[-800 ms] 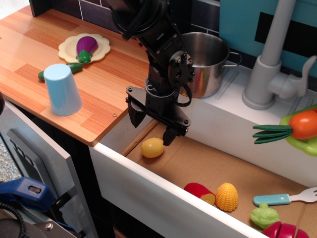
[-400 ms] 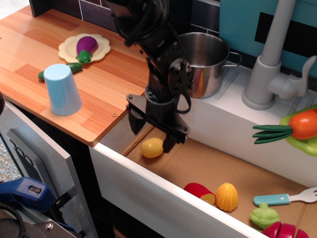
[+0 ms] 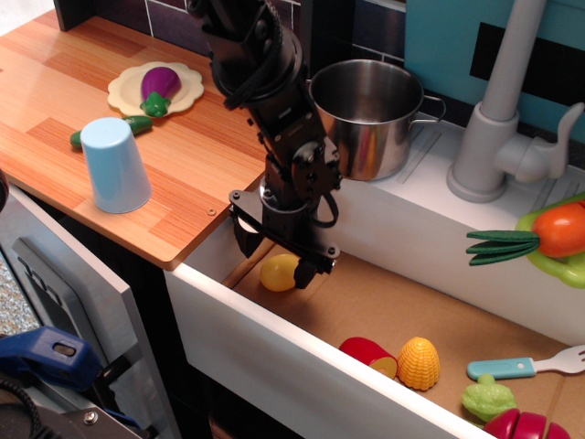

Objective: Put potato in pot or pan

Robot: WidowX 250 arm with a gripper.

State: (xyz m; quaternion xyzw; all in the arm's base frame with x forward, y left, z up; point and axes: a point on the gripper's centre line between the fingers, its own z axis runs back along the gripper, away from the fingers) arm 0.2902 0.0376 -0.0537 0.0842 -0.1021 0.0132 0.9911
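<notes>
1 thing has clearly changed in the last second: the gripper [image 3: 277, 255] has come down and a little to the left, from above and beside the potato [image 3: 279, 273] to a position directly over it. Before, the whole potato was visible to the left of the right finger; now the fingers stand on its 2 sides and the right one hides its right edge. I judge that the approach is almost finished and the grasp comes next.

The jaws are spread wide, wider than the potato, and they hold nothing yet. The left finger is at the far left side of the potato and the right finger is at its right side, very close or perhaps touching; I cannot tell which.

The potato lies on the brown floor of the sink [image 3: 393, 311], in its left corner, near the white front wall. The pot [image 3: 370, 114] stands on the counter behind the sink, far and to the right of the gripper, and it looks empty. So after closing, the arm must lift the potato up and carry it back and right over the rim. The smooth round toy could slip if the fingers close off its middle.
</notes>
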